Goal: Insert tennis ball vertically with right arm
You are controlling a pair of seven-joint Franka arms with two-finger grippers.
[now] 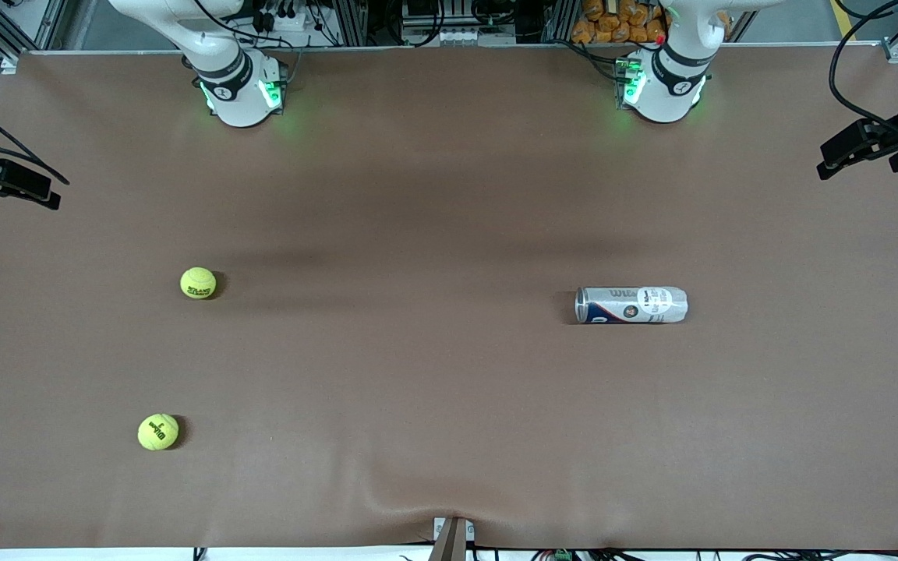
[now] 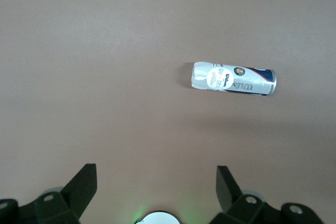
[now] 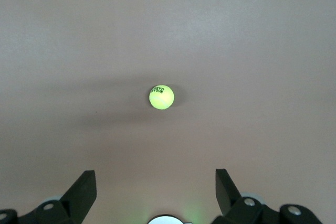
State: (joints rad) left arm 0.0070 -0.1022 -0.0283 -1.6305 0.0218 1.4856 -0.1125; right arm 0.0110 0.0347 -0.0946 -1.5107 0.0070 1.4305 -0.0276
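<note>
Tennis balls (image 1: 198, 283), can (image 1: 631, 305) lying, both tools open

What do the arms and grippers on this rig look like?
Two matching arms: glossy white segments, dark grey joint bands, green lights glowing at the bases, black cables trailing by them. The right arm and left arm look identical. The right gripper and left gripper each have two black, wedge-shaped fingers on black mounts.

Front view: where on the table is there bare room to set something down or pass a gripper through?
The widest bare stretch lies between the two tennis balls, one nearer the bases and one nearer the camera, and the ball can lying on its side. Bare table also runs from the can to the front edge. Nowhere is crowded. The left gripper and right gripper hang open above the table.
</note>
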